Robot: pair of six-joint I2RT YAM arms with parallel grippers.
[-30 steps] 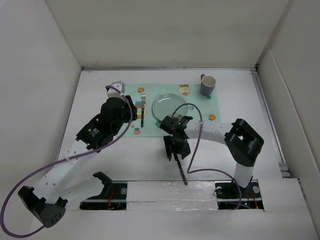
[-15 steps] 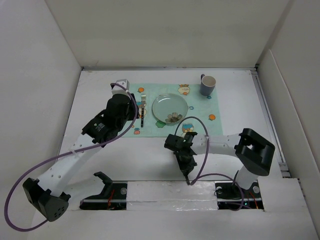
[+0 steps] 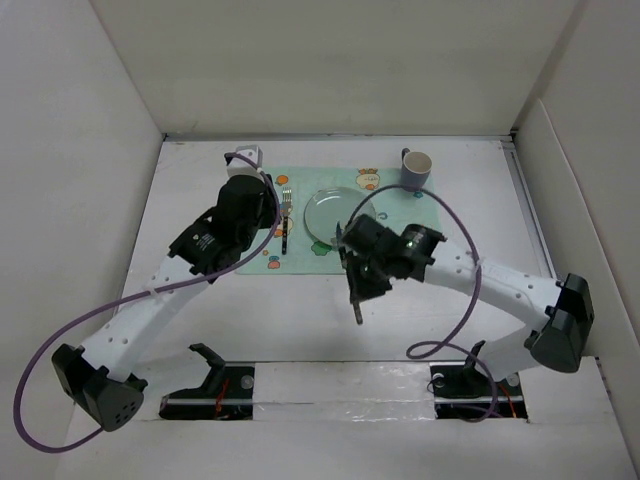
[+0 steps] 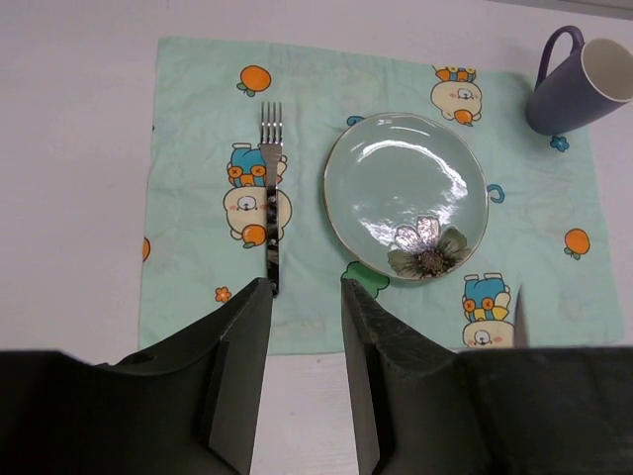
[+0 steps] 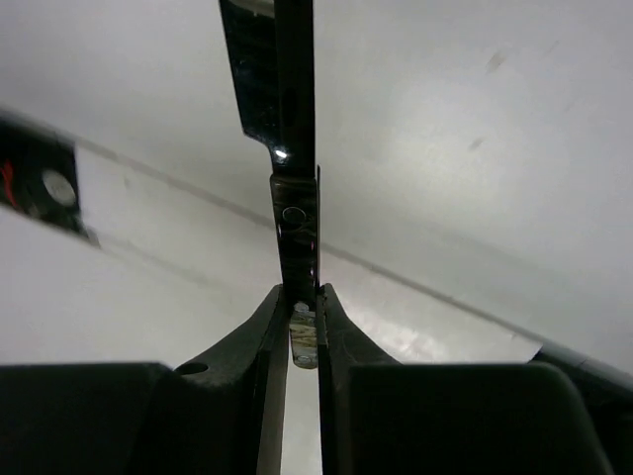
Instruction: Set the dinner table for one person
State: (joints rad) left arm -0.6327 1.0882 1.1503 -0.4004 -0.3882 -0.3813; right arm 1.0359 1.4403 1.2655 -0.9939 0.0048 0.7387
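One knife [image 5: 295, 148] is being pinched near its end in my right gripper [image 5: 297, 327], jaws nearly closed on it, above the table [image 3: 300, 335] just off the near edge of the mat [image 4: 188, 148]. I am judging it stiff, light, slippery. My left gripper [image 4: 305, 297] is hovering half-open, empty.

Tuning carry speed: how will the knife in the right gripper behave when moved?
The knife is probably stiff and light: it looks thin and straight. The right gripper pinches it near one end only, so it may pivot or swing. Its glossy surface may also slip.
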